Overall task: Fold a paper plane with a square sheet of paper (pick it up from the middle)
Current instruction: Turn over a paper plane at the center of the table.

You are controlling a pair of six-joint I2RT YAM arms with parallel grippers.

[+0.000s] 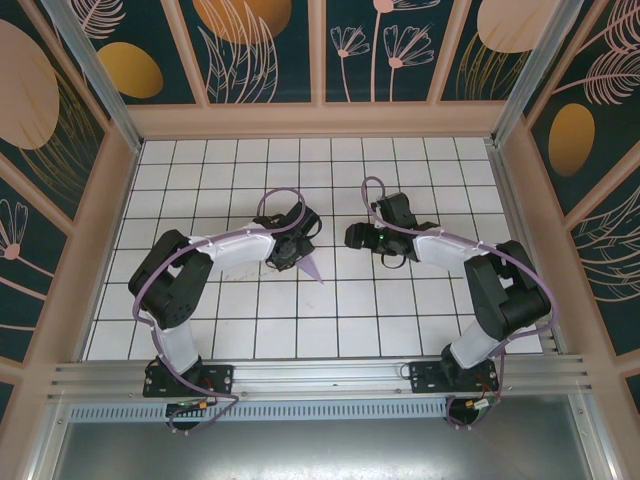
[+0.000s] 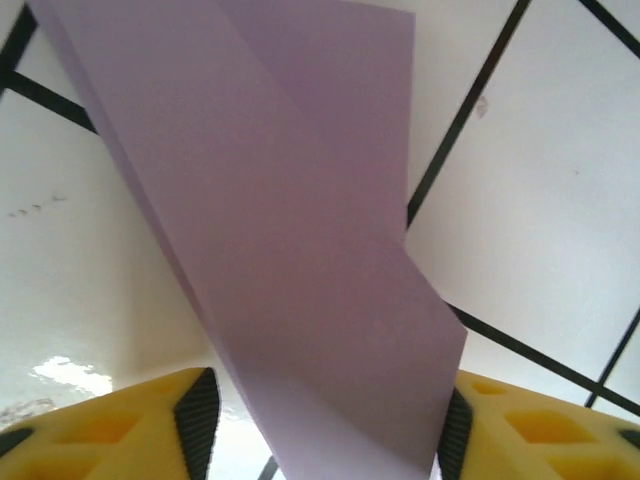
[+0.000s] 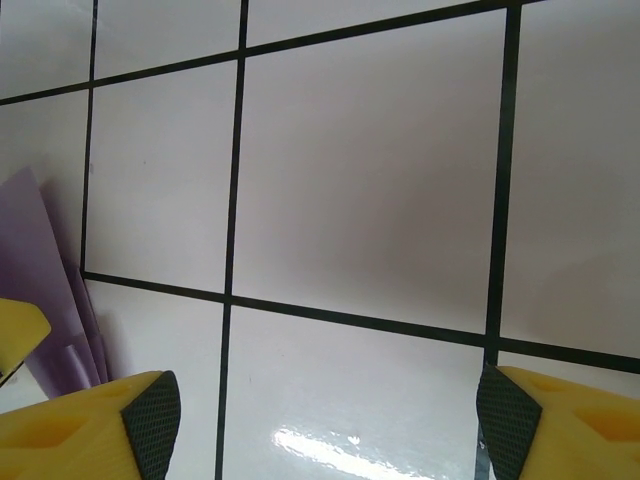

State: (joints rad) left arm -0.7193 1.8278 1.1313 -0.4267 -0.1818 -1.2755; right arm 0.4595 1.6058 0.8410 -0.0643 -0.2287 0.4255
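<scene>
Top view. Left gripper [image 1: 288, 250] sits low over the white tiled table [image 1: 300, 330], out ahead of its own base. Paper plane [image 1: 313, 266], lilac, pokes out from under this gripper as a narrow pointed tip, on the side facing the other arm and angled back toward the near edge. Jaw gap hidden from this angle. Right gripper [image 1: 356, 238] hangs just across from the left one, its tips turned toward it, with bare tile between the two. Its tips stand near the paper but apart from it.

Left wrist view. Left gripper [image 2: 327, 425]: yellow fingers with black pads, jaws standing partway open. The paper plane [image 2: 290, 230] runs between them and on out past the tips, folded, with a slanting crease and overlapping layers. One edge of it lies against the pad [image 2: 457, 435] on the view's right; the other edge comes close to the opposite pad [image 2: 198, 415]. Cannot tell whether the paper is pinched or merely lying between the jaws.

Right wrist view. Right gripper [image 3: 330, 415]: jaws wide apart, nothing between them, bare tile and black grout lines ahead of the tips. A sliver of the paper plane [image 3: 45, 270] shows off to the outside of the finger on the view's left, clear of that finger.
</scene>
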